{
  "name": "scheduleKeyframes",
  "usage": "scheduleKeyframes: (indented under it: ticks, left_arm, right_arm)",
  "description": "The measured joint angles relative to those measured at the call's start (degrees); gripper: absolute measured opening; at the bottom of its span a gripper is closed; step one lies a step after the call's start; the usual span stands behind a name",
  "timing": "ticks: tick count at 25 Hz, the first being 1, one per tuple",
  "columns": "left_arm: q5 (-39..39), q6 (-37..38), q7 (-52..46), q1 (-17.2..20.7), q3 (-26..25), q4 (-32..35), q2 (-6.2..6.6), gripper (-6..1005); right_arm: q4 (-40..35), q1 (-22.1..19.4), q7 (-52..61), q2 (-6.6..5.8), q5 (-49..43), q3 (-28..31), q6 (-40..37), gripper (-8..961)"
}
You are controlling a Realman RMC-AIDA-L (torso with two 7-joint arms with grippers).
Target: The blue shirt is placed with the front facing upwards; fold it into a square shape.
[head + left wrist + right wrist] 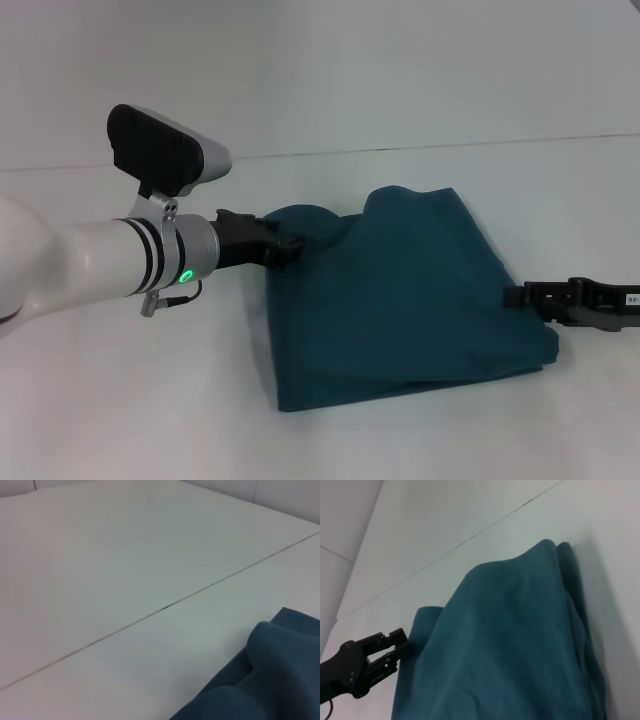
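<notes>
Left gripper [290, 245] jaws are opening at the folded blue shirt's [400, 290] left edge, right gripper [520, 296] jaws' state unclear; lower both sides evenly.

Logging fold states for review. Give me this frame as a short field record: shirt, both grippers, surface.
shirt: blue shirt already folded into a rough rectangle, lettering not visible, far edge bunched up
left gripper: left gripper at the shirt's far-left corner, fingers opening at the cloth edge
right gripper: right gripper low at the shirt's right edge, touching or nearly touching it
surface: white table with a thin seam line beyond the shirt
fold status: not yet square, top layer loose and humped
</notes>
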Motion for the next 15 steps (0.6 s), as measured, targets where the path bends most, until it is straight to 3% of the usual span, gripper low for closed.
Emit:
scheduleKeyframes:
  ticks: [2,9,15]
  left_arm:
    - [-0.02,0.23,0.00,-0.05,-0.03,-0.05,-0.01,405]
    - [-0.10,2.56,-1.02,-0.39,-0.31,0.20,0.09,396]
    - [0.26,2.46,-3.35,-0.86,0.02,-0.01,0.24,555]
  right_arm:
    - [0.00,0.01,-0.07,0.19,0.00,-0.03,-0.02,732]
    - [-0.08,-0.12,-0.13,0.13,0.01,-0.04,-0.17,731]
    - [-0.12,-0.17,-0.15,0.17,0.01,-0.04,-0.20,731]
